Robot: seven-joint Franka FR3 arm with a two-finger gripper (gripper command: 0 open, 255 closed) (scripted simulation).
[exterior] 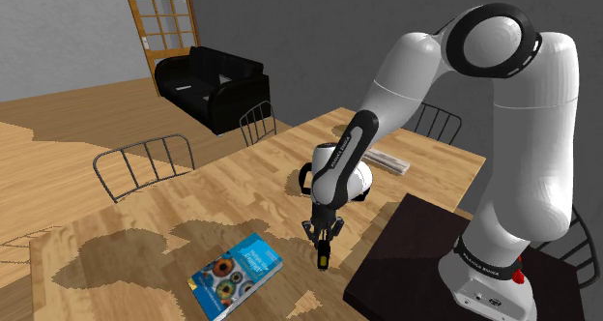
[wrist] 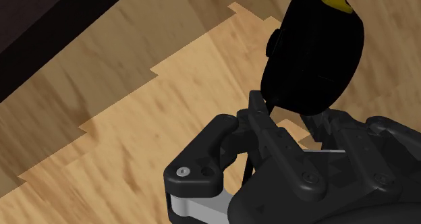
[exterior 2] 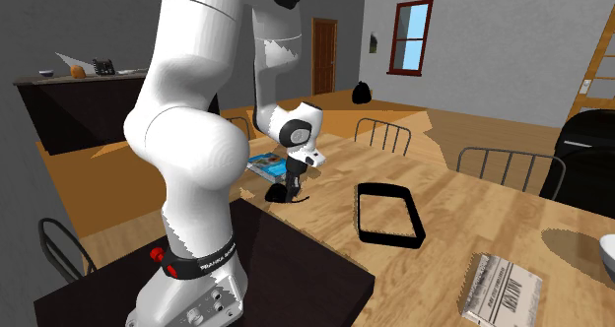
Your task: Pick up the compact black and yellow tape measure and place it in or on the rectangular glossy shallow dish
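Note:
A compact black tape measure with a yellow button sits between my black fingers, which clasp its lower part. In the shoulder view my gripper points down near the table's front edge, with the tape measure at its tips, close to the wood. I cannot tell whether it touches the table. The dish is a black rectangular shallow tray lying on the table a short way from my gripper, toward the second exterior view's right. The arm hides most of the dish in the shoulder view.
A blue book lies near the gripper. A striped flat box and a white bowl lie past the dish. My dark stand adjoins the table. Wire chairs line the far side.

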